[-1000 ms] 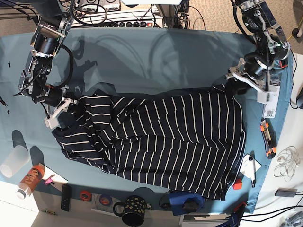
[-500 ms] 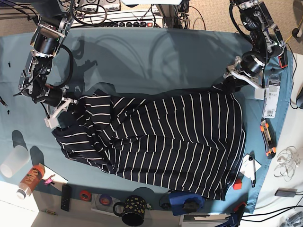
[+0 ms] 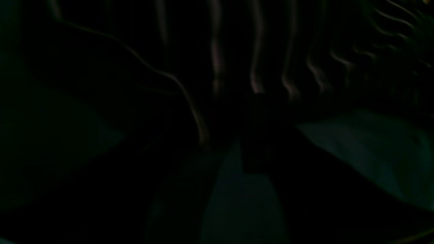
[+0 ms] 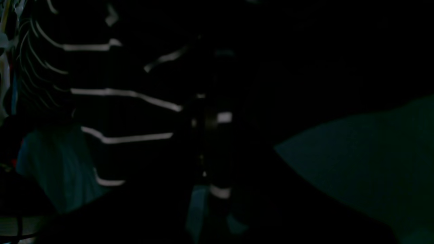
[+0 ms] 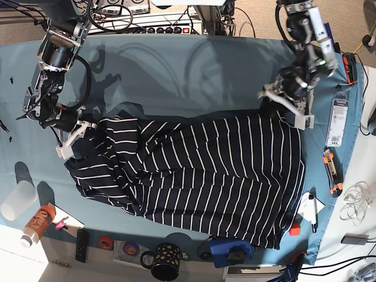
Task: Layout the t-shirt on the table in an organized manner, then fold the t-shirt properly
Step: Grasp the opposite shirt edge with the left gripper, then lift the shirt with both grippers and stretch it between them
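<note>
Table: one table (image 5: 194,70), teal cloth, bare across the far half, small clutter along the near edge.
T-shirt: one t-shirt (image 5: 200,176), dark with thin white stripes, spread across the middle of the table. The right side lies fairly flat; the left end is bunched and folded over on itself.
Left gripper: the left gripper (image 5: 281,104) sits at the far right corner of the shirt, on its edge. Its wrist view is very dark, but the jaws are still apart, not clamped on fabric.
Right gripper: the right gripper (image 5: 79,134) is at the far left end, jaws together, apparently pinching the bunched edge of the shirt; the dark wrist view does not confirm the pinch.
Step in hand: laying out, judged not yet finished, since the left end is crumpled.
Doing it well: draw the two far corners apart along the far edge, keep the cloth low on the table, and pull evenly so the stripes run straight before any fold.
Risk: a one-sided pull may drag the whole shirt rather than flatten it.
Count: two grippers, one shirt, one mug (image 5: 164,261) at the near edge.
</note>
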